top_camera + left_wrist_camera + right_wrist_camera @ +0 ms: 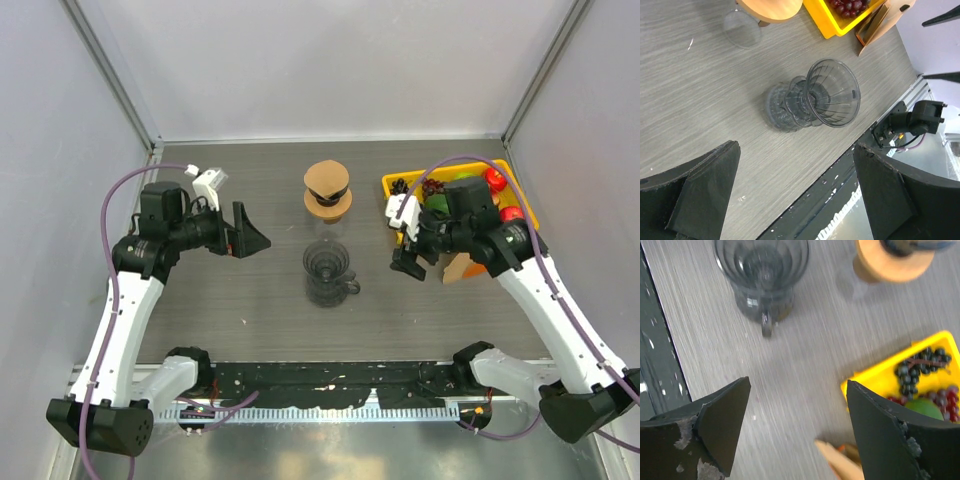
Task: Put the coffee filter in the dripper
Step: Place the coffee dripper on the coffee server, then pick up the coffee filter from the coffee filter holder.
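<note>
The clear grey dripper (328, 270) stands in the middle of the table, its cone open upward and empty; it also shows in the left wrist view (825, 95) and the right wrist view (762, 270). The tan paper coffee filter (457, 268) leans at the near edge of the yellow tray, and shows in the left wrist view (885, 17) and blurred in the right wrist view (837, 462). My right gripper (408, 258) (799, 383) is open and empty, just left of the filter. My left gripper (250, 235) (796, 147) is open and empty, left of the dripper.
A glass vessel with a wooden collar (327, 188) stands behind the dripper. A yellow tray (390, 185) holding grapes and other fruit sits at the back right. A black rail (330, 385) runs along the near edge.
</note>
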